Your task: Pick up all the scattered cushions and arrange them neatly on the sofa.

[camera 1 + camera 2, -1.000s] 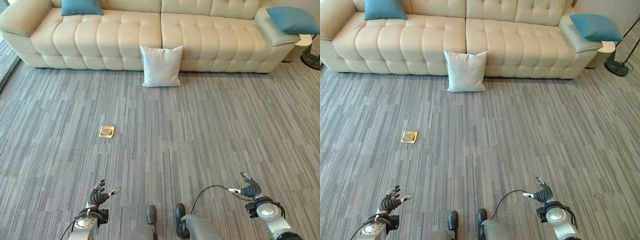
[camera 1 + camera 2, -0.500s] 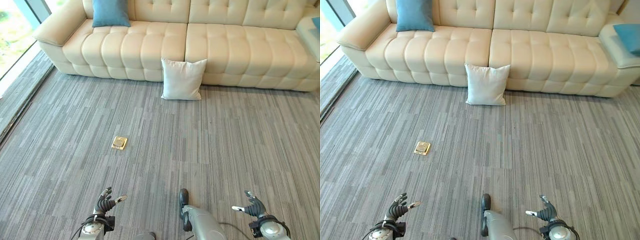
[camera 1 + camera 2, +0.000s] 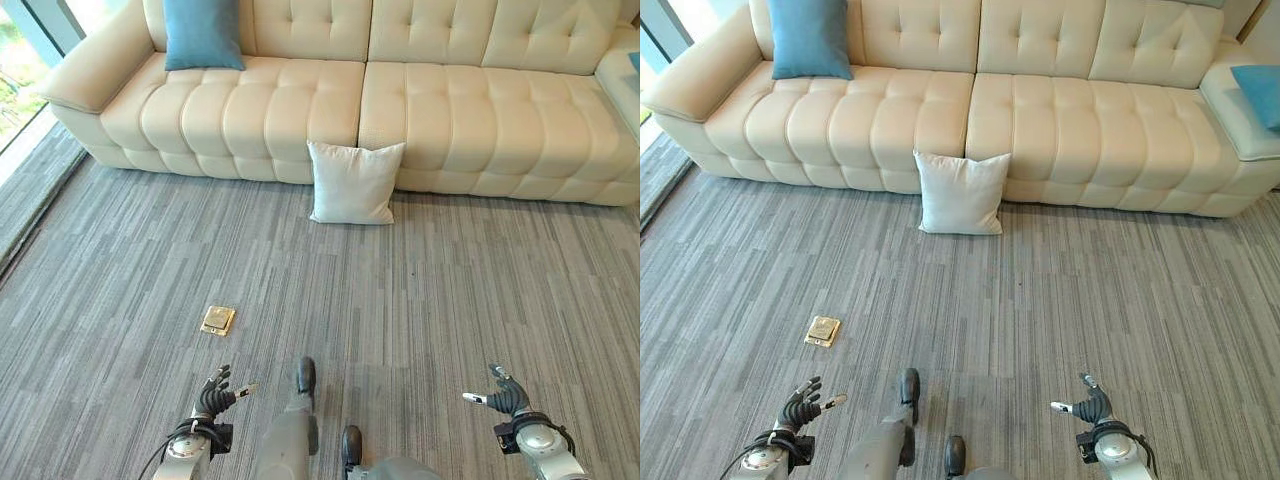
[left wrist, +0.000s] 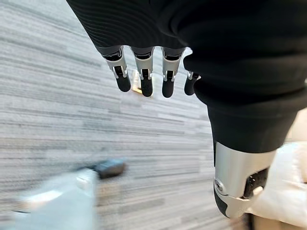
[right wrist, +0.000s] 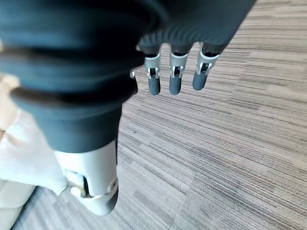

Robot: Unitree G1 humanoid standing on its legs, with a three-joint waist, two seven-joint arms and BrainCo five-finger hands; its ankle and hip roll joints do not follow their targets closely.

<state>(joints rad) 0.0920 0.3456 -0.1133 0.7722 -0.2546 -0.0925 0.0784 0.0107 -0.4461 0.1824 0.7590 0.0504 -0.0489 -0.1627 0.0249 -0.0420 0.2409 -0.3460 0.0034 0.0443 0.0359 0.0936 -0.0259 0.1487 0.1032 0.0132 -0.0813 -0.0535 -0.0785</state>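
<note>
1 blue cushion (image 3: 203, 33) sits upright at the sofa's (image 3: 440, 110) left end, 1 white cushion (image 3: 354, 183) stands on the grey carpet (image 3: 450, 290) leaning against the sofa front, another blue cushion (image 3: 1257, 94) lies on the right armrest, a small brass floor plate (image 3: 217, 320) lies nearer, left hand (image 3: 214, 393) and right hand (image 3: 503, 397) hang low, fingers loosely spread, empty.

One cushion (image 3: 354, 183) stands on the floor (image 3: 450, 290) against the front of the sofa (image 3: 420, 110), a second cushion (image 3: 203, 33) rests on its left seat, and a floor plate (image 3: 217, 320) lies nearer, left of centre.
</note>
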